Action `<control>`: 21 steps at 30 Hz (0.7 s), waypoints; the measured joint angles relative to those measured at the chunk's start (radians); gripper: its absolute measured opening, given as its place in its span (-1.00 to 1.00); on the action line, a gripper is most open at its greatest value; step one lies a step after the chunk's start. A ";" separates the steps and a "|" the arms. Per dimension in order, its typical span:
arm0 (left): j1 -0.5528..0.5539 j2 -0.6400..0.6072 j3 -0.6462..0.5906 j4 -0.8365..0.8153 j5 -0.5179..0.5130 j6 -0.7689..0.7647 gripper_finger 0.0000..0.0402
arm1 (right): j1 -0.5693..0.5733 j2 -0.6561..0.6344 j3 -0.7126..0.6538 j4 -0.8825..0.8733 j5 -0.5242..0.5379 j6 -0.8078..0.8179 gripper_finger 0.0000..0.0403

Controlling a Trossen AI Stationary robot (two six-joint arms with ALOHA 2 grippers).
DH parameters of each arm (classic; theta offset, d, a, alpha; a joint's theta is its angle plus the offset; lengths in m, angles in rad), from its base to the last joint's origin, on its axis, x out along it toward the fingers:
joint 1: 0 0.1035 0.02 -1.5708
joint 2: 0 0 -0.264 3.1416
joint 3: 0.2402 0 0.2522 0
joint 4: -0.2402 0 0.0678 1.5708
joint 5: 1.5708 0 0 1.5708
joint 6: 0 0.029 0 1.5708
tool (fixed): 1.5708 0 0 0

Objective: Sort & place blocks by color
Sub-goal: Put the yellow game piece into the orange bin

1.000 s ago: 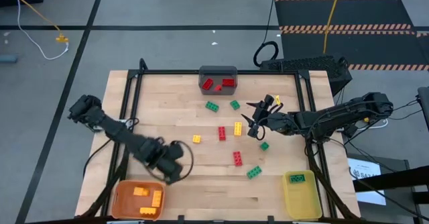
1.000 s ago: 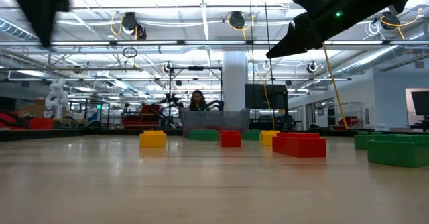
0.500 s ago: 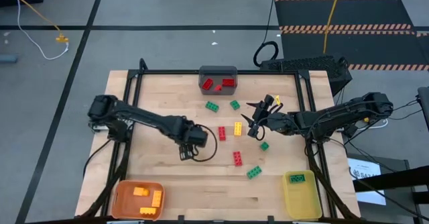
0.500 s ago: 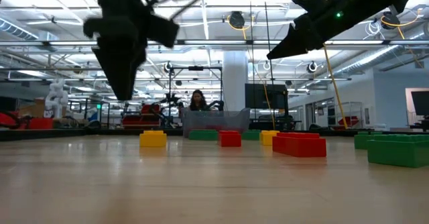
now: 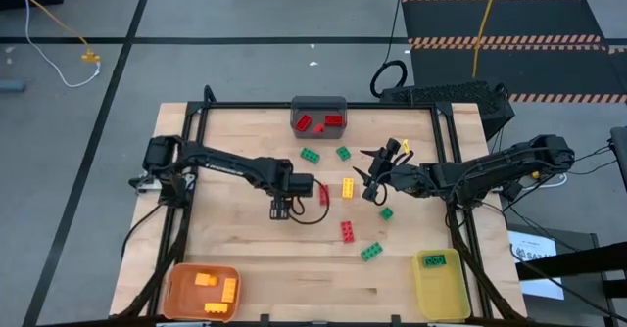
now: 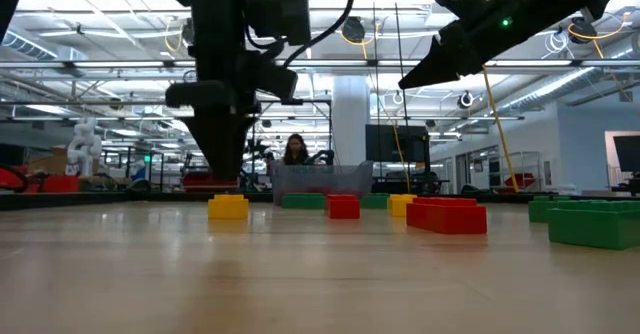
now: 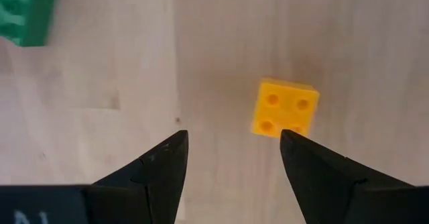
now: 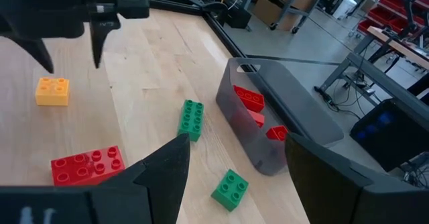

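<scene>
Spread wide and empty, the left gripper point(image 7: 231, 158) now hangs above the small yellow block point(image 7: 284, 108); half a second ago it was short of it, and a second ago back by the orange bin point(image 5: 201, 290). That block is square, four studs up, with no long axis, turned slightly askew to the fingers; it lies just ahead of the open gap, nearer one finger, apart from both. A green block point(image 7: 25, 11) sits well off to the other side. The right gripper point(image 8: 231, 158), also open and empty, has not moved, held above the table point(image 5: 245, 258) with a red block point(image 8: 88, 163) and long green block point(image 8: 192, 119) ahead. No readable writing shows.
</scene>
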 joint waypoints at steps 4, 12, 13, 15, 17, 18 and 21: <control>0.009 0.002 0.000 0.004 0.086 0.005 0.19 | 0.000 0.000 0.000 0.000 0.000 -0.003 0.16; 0.005 0.008 0.000 0.026 0.127 0.005 0.19 | 0.000 0.000 0.000 0.000 0.000 -0.003 0.16; 0.006 0.012 0.000 0.037 0.127 0.003 0.19 | 0.000 0.000 0.000 0.000 0.000 -0.003 0.16; 0.008 0.024 0.000 0.051 0.127 0.000 0.19 | 0.000 0.000 0.000 -0.001 0.000 -0.002 0.16; 0.008 0.045 0.000 0.052 0.128 0.003 0.19 | 0.000 0.000 0.000 -0.001 0.000 0.000 0.16; 0.008 0.060 0.000 0.051 0.128 0.004 0.19 | 0.000 0.000 0.000 -0.001 0.000 0.000 0.16; 0.008 0.100 0.000 0.042 0.128 0.000 0.19 | 0.000 0.000 0.000 0.000 0.000 0.000 0.16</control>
